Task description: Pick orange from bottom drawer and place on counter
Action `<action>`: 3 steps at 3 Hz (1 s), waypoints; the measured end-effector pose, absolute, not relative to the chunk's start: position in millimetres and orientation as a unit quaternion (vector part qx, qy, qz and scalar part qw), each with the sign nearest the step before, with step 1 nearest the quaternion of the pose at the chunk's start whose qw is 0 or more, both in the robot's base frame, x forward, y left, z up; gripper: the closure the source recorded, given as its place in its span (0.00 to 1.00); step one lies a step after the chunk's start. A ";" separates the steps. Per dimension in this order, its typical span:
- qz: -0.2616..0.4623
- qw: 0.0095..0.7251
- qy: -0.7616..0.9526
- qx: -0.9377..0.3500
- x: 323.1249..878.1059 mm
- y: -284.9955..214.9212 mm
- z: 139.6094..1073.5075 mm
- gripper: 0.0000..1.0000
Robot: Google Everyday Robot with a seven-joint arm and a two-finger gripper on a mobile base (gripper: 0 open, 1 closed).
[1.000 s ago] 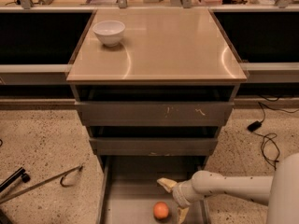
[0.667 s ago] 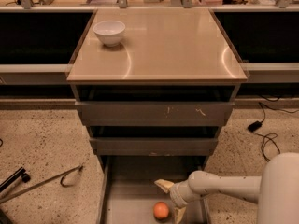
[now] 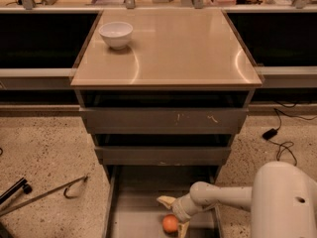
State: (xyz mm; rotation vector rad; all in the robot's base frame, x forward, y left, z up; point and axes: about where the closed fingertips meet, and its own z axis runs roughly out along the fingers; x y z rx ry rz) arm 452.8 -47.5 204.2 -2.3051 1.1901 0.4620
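Orange point(image 3: 170, 223) on bottom drawer point(image 3: 132, 216) floor, just beside spread fingers of tool point(image 3: 175, 214)

1. Warm, rather dim light falls from overhead and leaves two curved glare streaks on the glossy desk point(image 3: 173, 53).
2. The white bowl point(image 3: 116, 33) casts a soft shadow toward the camera.
3. The gaps above the drawer fronts lie in deep shadow.
4. The claw point(image 3: 174, 214), spread beside the orange point(image 3: 170, 224) in the bottom drawer point(image 3: 133, 217), is palely lit.
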 end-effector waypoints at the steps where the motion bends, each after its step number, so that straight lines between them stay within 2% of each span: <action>1: 0.202 0.231 0.436 -0.846 433.1 -40.5 177.4 0.00; 3: 0.196 0.233 0.433 -0.848 443.2 -35.1 176.1 0.00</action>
